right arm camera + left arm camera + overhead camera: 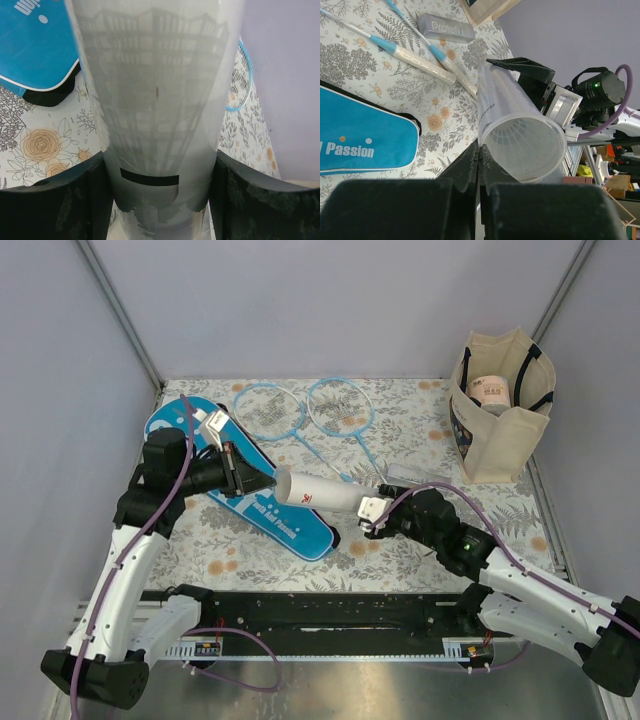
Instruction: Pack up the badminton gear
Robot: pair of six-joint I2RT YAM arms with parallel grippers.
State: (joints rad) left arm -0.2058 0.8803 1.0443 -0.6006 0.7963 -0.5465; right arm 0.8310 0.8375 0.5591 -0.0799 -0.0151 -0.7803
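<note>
White tube [322, 493] hung tilted over the counter [230, 550], and we saw the right gripper [371, 507] with its fingers [55, 200] spread and clamped on either side of the tube's right end. The left gripper [268, 482] had its fingers [467, 172] pressed together at the rim of the open mouth. Under that end lay the blue cover [290, 523]. Farther back lay two light-blue rackets [268, 407] and the beige tote [500, 440].

Blue cover [278, 517]; light-blue rackets [268, 406]; white tube [325, 493]; floral tablecloth [250, 562]; beige tote [505, 437].
</note>
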